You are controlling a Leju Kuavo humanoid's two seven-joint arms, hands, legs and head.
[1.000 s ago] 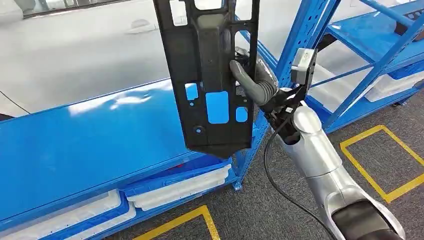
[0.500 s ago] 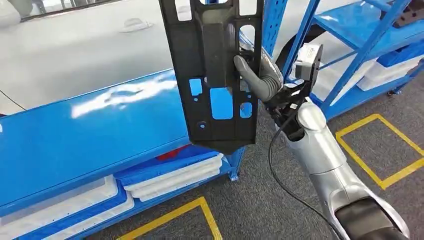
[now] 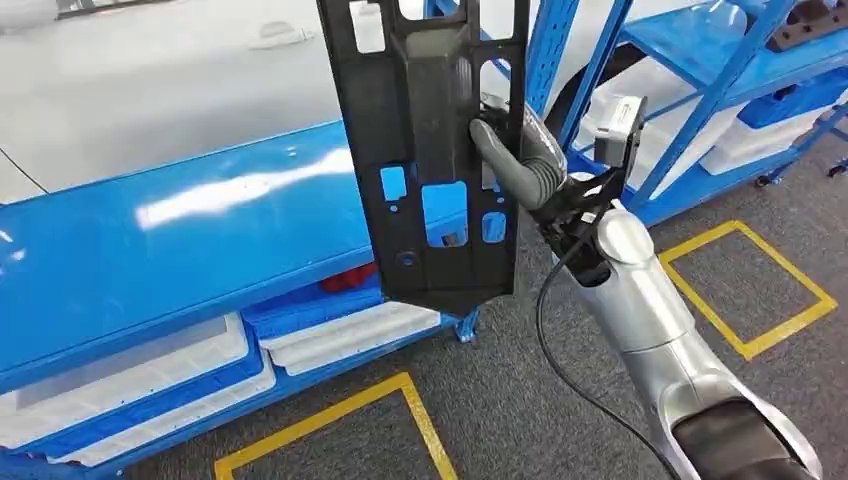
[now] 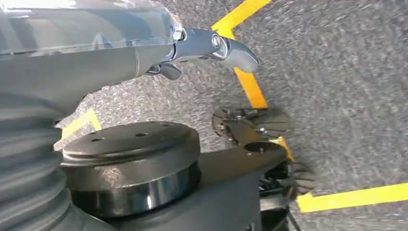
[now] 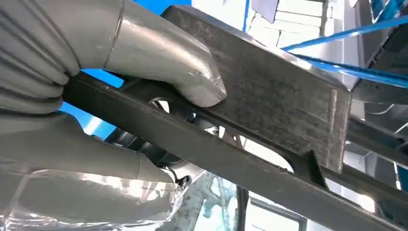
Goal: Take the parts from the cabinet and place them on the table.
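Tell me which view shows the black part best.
The head view: the part hangs nearly whole, gripped by the right hand. The right wrist view gives a close piece of it under the thumb. The left wrist view faces the floor.

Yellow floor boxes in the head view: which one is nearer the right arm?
The yellow outline on the right, beside the silver right arm whose robot hand grips the black part. The other outline lies before the blue table.
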